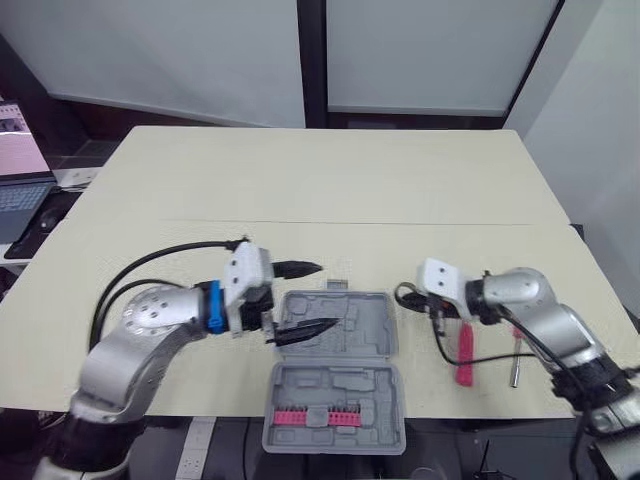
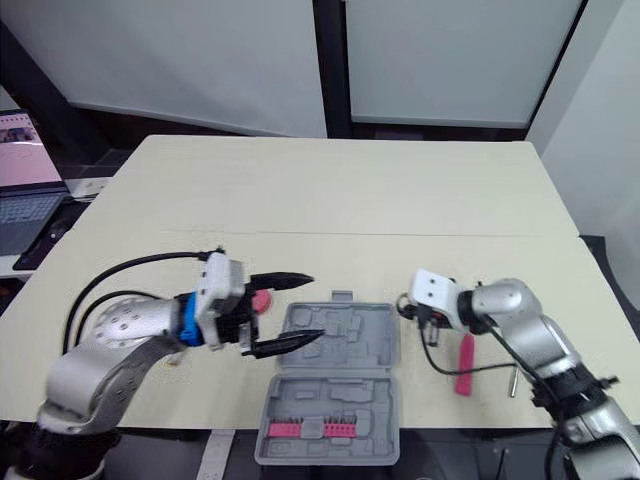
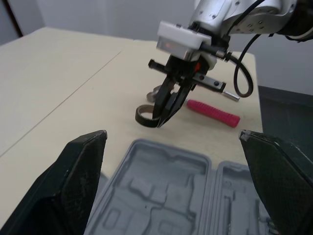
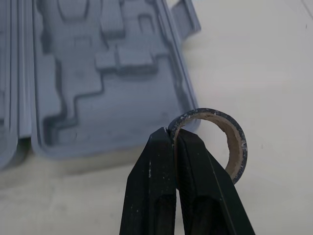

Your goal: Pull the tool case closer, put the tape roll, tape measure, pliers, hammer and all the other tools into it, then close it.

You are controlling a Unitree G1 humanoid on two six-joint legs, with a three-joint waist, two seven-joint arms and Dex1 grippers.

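1. Desk point(image 1: 320, 180): I read all positions from the head camera, with 12 o'clock pointing away from the robot.

2. Tool case point(image 1: 350, 380): it lies open and flat at 6 o'clock on the desk, against the near edge. The far half shows empty moulded recesses. The near half carries a pink bit strip point(image 1: 318, 417) along its front.

3. Left end effector point(image 1: 327, 295): it is released, with both black fingers spread wide. It hangs at the 9 o'clock side of the case, fingertips over the left rim of the far half, and grips nothing. A small red object point(image 2: 262, 298) lies just behind it on the desk; the fingers partly hide it, so I cannot identify it.

4. Right end effector point(image 4: 172, 139): it is clenched on the tape roll point(image 4: 231, 152), pinching the wall of the ring with one finger inside and one outside. The roll is held roughly flat at 3 o'clock of the case, just beside the far right corner and outside the rim. The roll is clear of the desk.

5. Red-handled tool point(image 1: 465, 352): it lies on the desk at 4 o'clock of the right end effector, well apart from the case.

6. Laptop point(image 1: 18, 195): it sits off the desk at 9 o'clock.
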